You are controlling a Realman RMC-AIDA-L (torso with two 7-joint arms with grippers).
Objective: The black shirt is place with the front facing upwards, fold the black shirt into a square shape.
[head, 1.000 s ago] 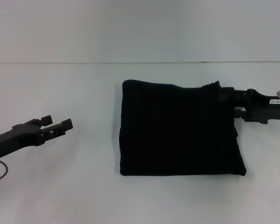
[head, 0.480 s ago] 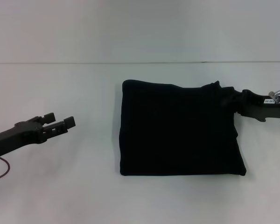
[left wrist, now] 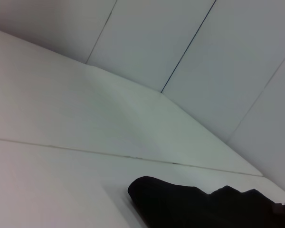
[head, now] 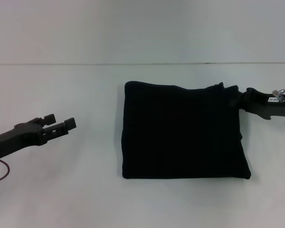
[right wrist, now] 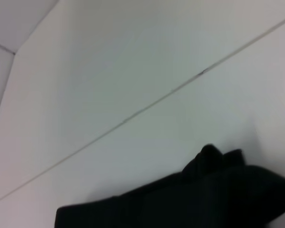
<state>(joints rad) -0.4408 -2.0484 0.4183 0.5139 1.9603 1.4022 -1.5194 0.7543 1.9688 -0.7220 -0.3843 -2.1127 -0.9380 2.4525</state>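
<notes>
Now the black shirt (head: 183,133) lies flat near the middle of the white tabletop (head: 85,190), folded into a nearly square block with its lettering hidden; one far corner on my right side bunches up in a small peak, and the right edge runs a little slanted; my right gripper (head: 244,99) sits at that bunched corner, touching or just beside the cloth, and I cannot tell whether it is spread or pinching the fabric, since its tip merges with the black cloth; my left gripper (head: 61,126) hangs above the bare tabletop well apart from the shirt, its fingers (head: 69,124) spread wide and holding nothing; I judge the folding nearly done, with only tidying and letting go left; to do this well I should release the corner without dragging it, draw my right arm straight out and away so the top layer is not pulled off square, and press the peak flat if it stands up; lifting too fast could flip the corner open
</notes>
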